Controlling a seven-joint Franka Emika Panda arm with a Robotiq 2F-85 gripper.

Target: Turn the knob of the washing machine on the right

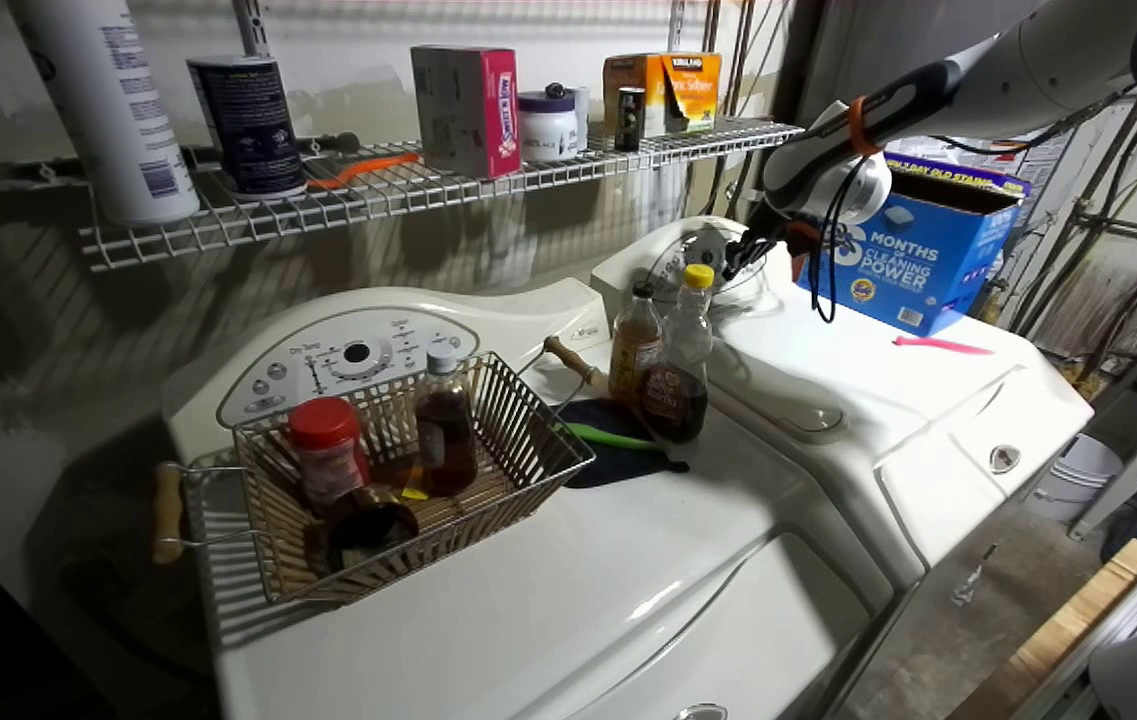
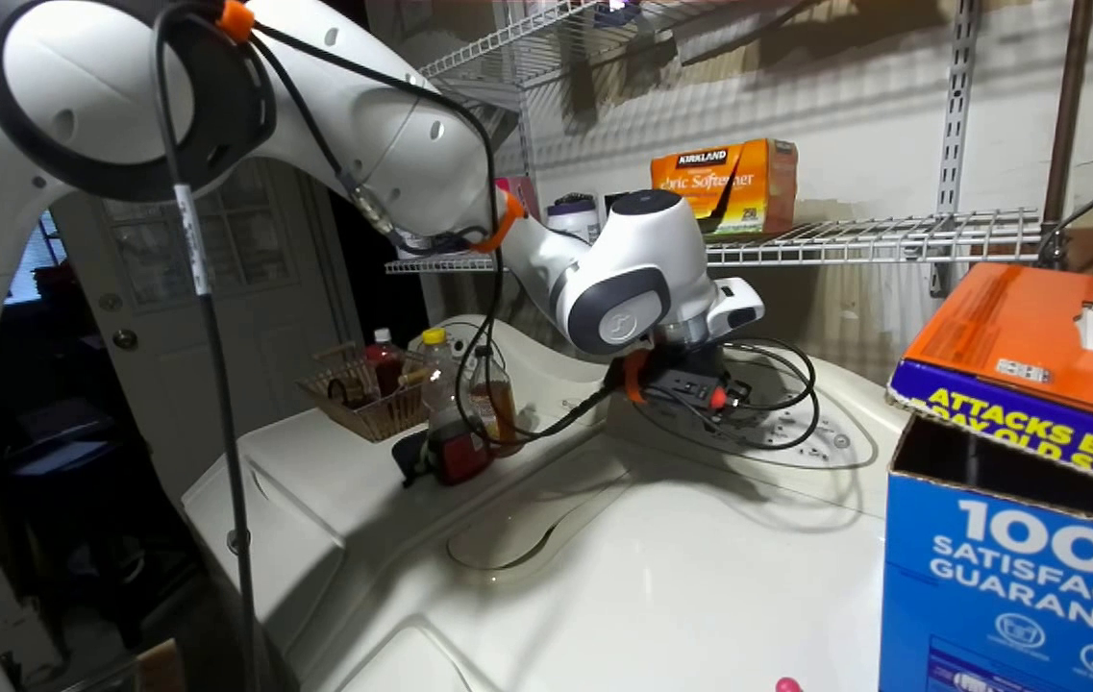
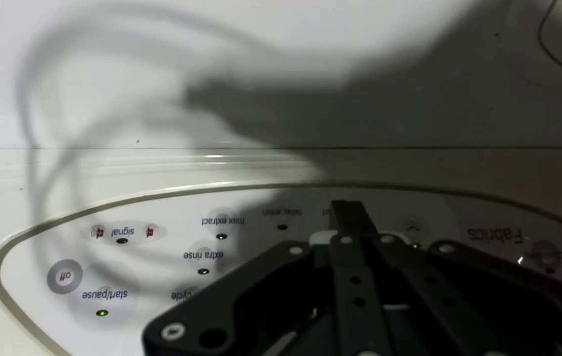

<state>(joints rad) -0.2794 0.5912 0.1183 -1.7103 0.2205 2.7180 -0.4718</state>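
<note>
Reach to washing machine (image 2: 681,586) looks done: my tool (image 3: 353,208), closed narrow, sits right at knob (image 3: 322,238); can't tell contact. I judge turn itself remains.

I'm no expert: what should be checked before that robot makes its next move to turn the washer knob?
1. Right washer: ok; the gripper is at its console.
2. Knob visible: not ok; in the wrist view the gripper covers most of it.
3. Jaws open for grasping: not ok; they look shut.
4. Gripper touching the knob: cannot tell; any contact is hidden.
5. Start/pause light lit: ok; it glows green.
6. Cable clear of the console: cannot tell; it loops in front in an exterior view.
</note>
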